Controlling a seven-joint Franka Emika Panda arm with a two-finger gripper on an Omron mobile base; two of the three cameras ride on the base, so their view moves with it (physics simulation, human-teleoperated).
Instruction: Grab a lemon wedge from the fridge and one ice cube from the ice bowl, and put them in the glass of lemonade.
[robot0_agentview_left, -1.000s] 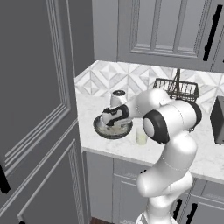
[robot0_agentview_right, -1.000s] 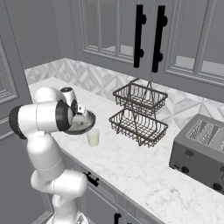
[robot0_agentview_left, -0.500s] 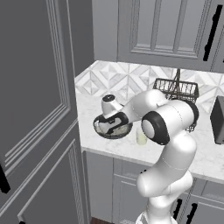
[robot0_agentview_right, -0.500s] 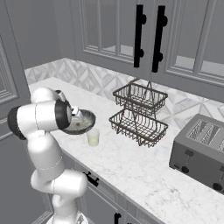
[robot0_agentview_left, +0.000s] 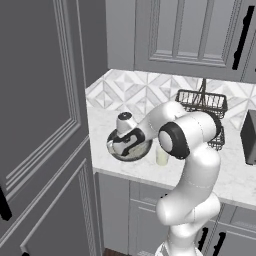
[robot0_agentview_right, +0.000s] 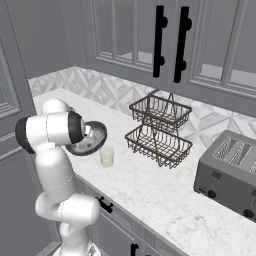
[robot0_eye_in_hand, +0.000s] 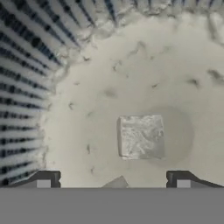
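The ice cube (robot0_eye_in_hand: 141, 136) lies flat on the floor of the ice bowl (robot0_eye_in_hand: 87, 87), square and pale on the speckled inside, and it sits between my two fingertips (robot0_eye_in_hand: 43, 180), a little toward the right one. Over the last second I have brought the hand down from above the bowl's far side into the bowl itself: in the left base view the gripper (robot0_agentview_left: 126, 145) is now low inside the rim of the bowl (robot0_agentview_left: 116, 153), where a second ago it hung higher and further right. My fingers stand wide apart with nothing between them yet; they have only just begun to ease inward.

I read this as the ice step under way, with the cube lined up for a pinch but not yet held. A second pale corner shows at the bottom edge of the hand view, possibly another cube; I want one only, so I would keep centred on the square one.

The glass of lemonade (robot0_agentview_right: 106, 156) stands on the counter (robot0_agentview_right: 165, 195) just to the right of the bowl, close enough for a short carry. From these views I cannot tell whether a lemon wedge is in it. Further right are the wire basket rack (robot0_agentview_right: 160, 130) and the toaster (robot0_agentview_right: 230, 170), well clear of my path.
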